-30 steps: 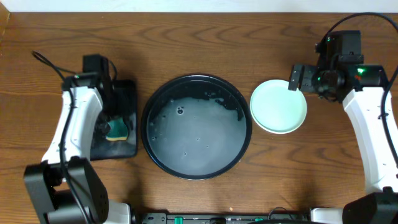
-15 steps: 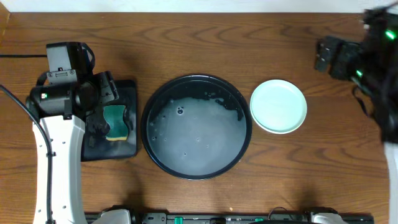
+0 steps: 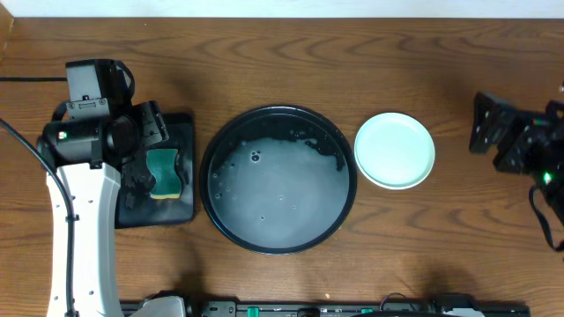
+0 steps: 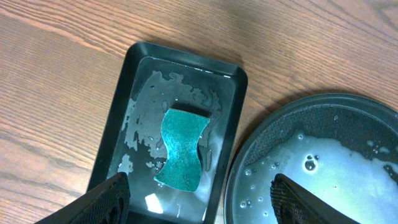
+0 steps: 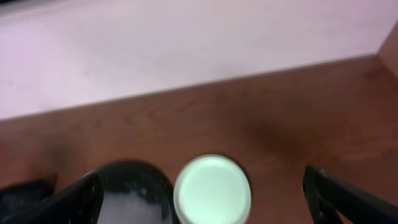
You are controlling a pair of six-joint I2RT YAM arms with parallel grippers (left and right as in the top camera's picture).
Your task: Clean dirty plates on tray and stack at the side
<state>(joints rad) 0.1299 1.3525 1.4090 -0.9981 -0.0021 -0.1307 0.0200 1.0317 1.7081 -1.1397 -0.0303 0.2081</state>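
The round black tray sits mid-table, wet with a soapy film and with no plate on it. It also shows in the left wrist view and the right wrist view. A pale mint plate rests on the wood just right of it; I cannot tell what lies under it. My left gripper hangs open above the small tray, with nothing between its fingers. My right gripper is open and empty, well to the right of the plate.
A small black rectangular tray left of the round one holds water and a green sponge. The table's far edge and a pale wall show in the right wrist view.
The right arm has pulled back from the plate to the far right. The left arm lifted off the sponge tray a second ago and has since held still.
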